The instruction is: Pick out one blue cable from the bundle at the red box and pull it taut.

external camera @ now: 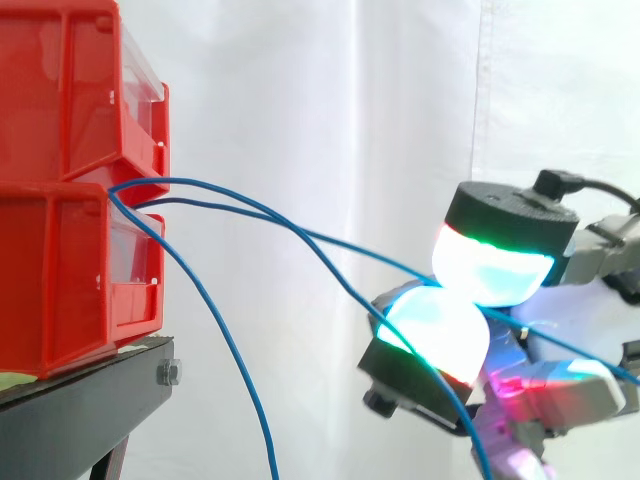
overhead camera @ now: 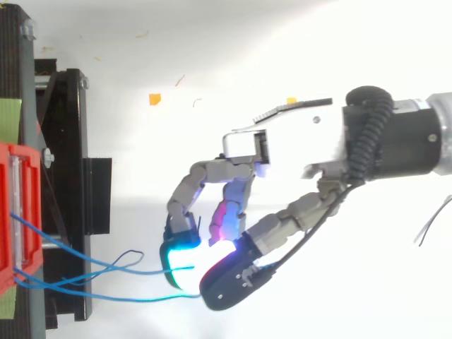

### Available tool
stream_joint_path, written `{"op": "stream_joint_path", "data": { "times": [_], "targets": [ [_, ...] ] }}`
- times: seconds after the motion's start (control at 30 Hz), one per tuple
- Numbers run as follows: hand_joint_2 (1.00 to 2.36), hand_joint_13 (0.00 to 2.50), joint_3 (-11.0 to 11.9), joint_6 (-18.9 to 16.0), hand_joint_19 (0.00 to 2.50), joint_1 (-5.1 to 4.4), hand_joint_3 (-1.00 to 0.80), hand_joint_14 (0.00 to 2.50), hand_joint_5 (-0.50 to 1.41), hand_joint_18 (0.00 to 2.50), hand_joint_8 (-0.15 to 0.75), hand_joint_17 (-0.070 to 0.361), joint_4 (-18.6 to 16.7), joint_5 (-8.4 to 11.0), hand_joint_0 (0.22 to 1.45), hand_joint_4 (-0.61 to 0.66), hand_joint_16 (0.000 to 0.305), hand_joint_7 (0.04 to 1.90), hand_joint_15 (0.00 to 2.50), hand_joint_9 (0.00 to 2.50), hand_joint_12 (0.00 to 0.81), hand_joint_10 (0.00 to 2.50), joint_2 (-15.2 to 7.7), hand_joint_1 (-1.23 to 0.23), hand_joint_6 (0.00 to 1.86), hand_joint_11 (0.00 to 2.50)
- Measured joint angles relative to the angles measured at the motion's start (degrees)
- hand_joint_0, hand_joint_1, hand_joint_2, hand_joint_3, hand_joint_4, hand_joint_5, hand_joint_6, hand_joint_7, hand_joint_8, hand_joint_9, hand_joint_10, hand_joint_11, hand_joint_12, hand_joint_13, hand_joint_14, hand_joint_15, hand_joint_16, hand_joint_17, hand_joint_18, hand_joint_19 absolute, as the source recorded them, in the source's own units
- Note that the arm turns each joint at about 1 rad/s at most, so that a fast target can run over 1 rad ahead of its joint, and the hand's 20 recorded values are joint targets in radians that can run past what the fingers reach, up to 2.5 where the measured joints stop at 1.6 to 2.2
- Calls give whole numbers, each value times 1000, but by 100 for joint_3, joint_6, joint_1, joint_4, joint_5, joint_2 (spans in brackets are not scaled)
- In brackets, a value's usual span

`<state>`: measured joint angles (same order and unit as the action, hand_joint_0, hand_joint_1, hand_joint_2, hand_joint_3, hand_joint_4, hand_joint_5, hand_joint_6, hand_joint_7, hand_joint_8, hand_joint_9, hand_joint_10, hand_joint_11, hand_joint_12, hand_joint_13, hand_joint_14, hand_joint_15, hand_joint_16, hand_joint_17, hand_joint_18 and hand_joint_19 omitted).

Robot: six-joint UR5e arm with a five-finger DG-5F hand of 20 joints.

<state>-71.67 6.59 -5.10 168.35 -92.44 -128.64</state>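
Several thin blue cables come out between the two stacked red bins [external camera: 60, 270] at the left. One blue cable [external camera: 340, 243] runs right and slightly down, nearly straight, into my hand [external camera: 490, 270], which enters from the right. Two glowing pads [external camera: 440, 330] press together on it, and it passes out behind them toward the right edge. A second cable [external camera: 330, 272] slopes down across the front of the lower pad. A third [external camera: 225, 345] hangs loose toward the floor. From above, my hand [overhead camera: 296, 141] curls toward the bins [overhead camera: 18, 212], with the cables [overhead camera: 155, 269] reaching its lit tips.
The bins rest on a black stand [external camera: 90, 400] whose frame [overhead camera: 67, 176] juts toward my hand. A white curtain hangs behind. Small orange scraps [overhead camera: 155, 99] lie on the white floor, and there is open room between stand and hand.
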Motion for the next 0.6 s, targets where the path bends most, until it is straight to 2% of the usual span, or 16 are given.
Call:
{"op": "stream_joint_path", "data": {
  "times": [0.13,0.2,0.4,0.6],
  "targets": [
    [1020,989,-345,-17,698,-51,-109,22,-97,865,274,100,-161,362,688,-273,44,931,532,1310,319,28,281,-823,973,886],
    [1020,988,-428,-100,696,-73,-108,22,-97,865,277,100,-208,455,688,-271,44,929,533,1311,319,30,344,-823,973,889],
    [1020,986,-485,-404,696,-109,-110,22,-97,865,276,100,-271,538,688,-270,44,927,530,1311,319,30,383,-823,973,883],
    [1020,984,-487,-493,697,-157,-108,22,-96,864,278,100,-367,592,688,-270,44,922,534,1310,315,30,383,-823,973,883]
  ]
}}
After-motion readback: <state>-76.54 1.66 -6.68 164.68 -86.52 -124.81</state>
